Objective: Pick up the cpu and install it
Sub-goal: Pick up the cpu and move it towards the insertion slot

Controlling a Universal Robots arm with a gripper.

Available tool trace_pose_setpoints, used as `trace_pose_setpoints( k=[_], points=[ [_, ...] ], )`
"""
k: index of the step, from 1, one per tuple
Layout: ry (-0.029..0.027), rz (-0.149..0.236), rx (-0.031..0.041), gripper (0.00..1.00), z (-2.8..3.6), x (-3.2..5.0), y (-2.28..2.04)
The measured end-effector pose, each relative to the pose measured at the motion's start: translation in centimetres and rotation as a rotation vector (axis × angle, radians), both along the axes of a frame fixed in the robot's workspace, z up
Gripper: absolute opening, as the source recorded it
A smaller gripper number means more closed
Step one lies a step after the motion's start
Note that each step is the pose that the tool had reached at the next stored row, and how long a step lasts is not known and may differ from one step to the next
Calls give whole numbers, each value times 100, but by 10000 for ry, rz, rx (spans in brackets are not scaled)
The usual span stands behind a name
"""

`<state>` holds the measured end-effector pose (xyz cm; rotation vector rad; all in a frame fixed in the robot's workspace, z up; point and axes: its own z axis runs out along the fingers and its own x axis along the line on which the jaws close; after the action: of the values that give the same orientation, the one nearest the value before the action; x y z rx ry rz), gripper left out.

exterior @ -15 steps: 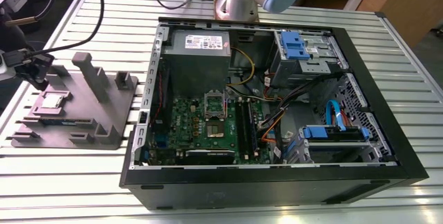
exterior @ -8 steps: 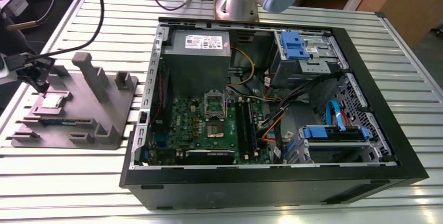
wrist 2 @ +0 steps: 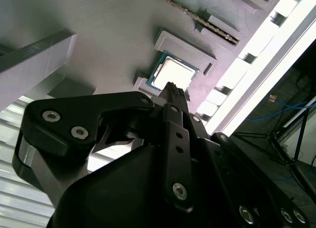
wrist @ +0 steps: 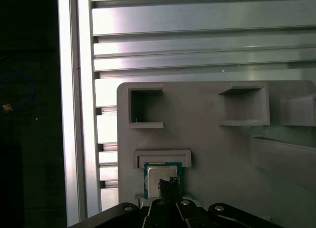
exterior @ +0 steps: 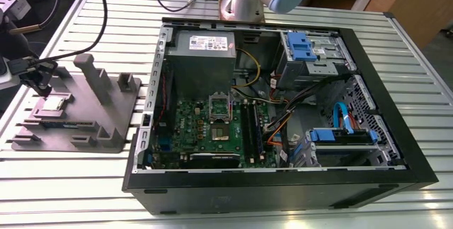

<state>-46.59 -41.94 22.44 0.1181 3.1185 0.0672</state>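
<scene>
My gripper (exterior: 42, 92) hangs over the grey plastic tray (exterior: 116, 128) at the exterior view's left, well apart from the open computer case (exterior: 368, 149). Its fingers are pressed together with nothing between them. In the second wrist view their tips (wrist 2: 173, 88) sit directly above the cpu (wrist 2: 170, 71), close to its top. I cannot tell whether they touch it.

The cpu lies flat in its shallow recess on the tray, silver lid up, with a thin green border showing around it. A long memory stick (exterior: 60, 124) rests in a slot just beside it. The motherboard's socket (exterior: 219, 109) stands open inside the case.

I judge the chip to be very light and quite stiff, a thin plate that will not flex in a grip. The smooth metal lid looks slippery, and the underside is likely delicate, so tilting or dragging it would be a risk. The best hold seems to be on two opposite green edges, squeezed gently and kept level. In the first wrist view, raised lips (wrist: 163, 158) bound the recess on two sides. The other two sides look more open, and I would expect the fingers to find room there.
</scene>
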Motion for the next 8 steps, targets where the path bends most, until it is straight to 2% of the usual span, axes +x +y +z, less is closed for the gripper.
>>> trace_pose_setpoints(
  k=[8],
  points=[
    [0, 0, 0, 10, -1, 0, 0]
  ],
)
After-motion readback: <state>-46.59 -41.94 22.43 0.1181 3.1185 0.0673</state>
